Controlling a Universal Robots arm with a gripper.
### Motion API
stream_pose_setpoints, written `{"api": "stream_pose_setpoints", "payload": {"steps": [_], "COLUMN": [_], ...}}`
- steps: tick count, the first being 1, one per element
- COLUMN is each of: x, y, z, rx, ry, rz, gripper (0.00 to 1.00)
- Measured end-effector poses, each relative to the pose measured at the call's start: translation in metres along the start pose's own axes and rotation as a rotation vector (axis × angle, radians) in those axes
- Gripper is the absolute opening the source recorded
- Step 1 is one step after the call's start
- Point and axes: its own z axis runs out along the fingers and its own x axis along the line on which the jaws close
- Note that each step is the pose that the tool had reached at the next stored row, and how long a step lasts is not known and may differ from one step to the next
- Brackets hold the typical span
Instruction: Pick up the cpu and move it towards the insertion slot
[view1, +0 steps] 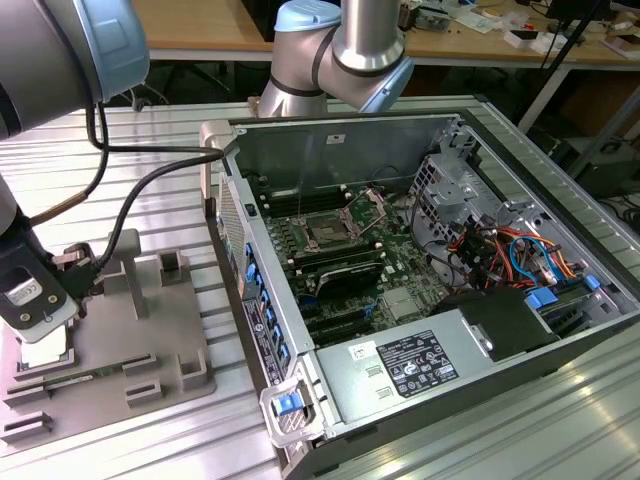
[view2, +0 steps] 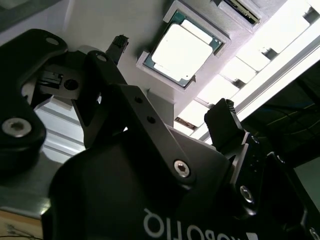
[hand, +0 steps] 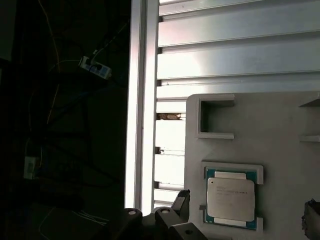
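The gripper (view2: 172, 80) is being held above the cpu (view2: 181, 50), fingers apart.
The cpu is being cradled in the tray (hand: 280, 130), well apart from the insertion slot (view1: 328, 232); one fingertip (hand: 311, 215) is being cropped.

Your worktop (view1: 180, 120) is built of ribbed aluminium slats laid side by side with narrow grooves between them. In the first wrist view, light falls hard on those slats and washes them nearly white, and the edge rail (hand: 141, 100) shows as a bright strip. Past that edge the floor (hand: 65, 150) lies dark, with loose cables (hand: 55, 100) trailing over it and a white power strip (hand: 95, 68) among them. Behind your worktop in the exterior view stands a wooden desk (view1: 200, 25) on pale metal legs (view1: 545, 85). Small clutter (view1: 500, 20) covers its end at the exterior view's right.
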Motion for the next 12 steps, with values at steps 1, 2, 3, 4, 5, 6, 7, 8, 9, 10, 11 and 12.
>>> {"api": "stream_pose_setpoints", "payload": {"steps": [1,2,3,4,5,6,7,8,9,10,11,12], "x": [0.0001,0.0002,0.0001,0.0002,0.0002,0.0002,0.0002,0.0003,0.0003,0.0002,0.0002,0.0002], "y": [-0.0003,-0.0015,-0.0024,-0.0028,-0.0033,-0.0035,-0.0036,-0.0037,-0.0037,-0.0037,-0.0037,-0.0037], "z": [0.0020,0.0032,0.0037,0.0045,0.0053,0.0056,0.0057,0.0059,0.0059,0.0061,0.0061,0.0063], "rx": [0.0001,0.0004,0.0005,0.0012,0.0013,0.0014,0.0016,0.0016,0.0016,0.0016,0.0016,0.0016], "ry": [-0.0005,-0.0006,-0.0009,-0.0009,-0.0012,-0.0011,-0.0009,-0.0009,-0.0008,-0.0008,-0.0008,-0.0008], "rz": [0.006,0.010,0.011,0.013,0.013,0.013,0.013,0.013,0.013,0.013,0.013,0.013], "gripper": [0.90,0.90,0.90,0.90,0.90,0.90,0.90,0.90,0.90,0.90,0.90,0.90]}}
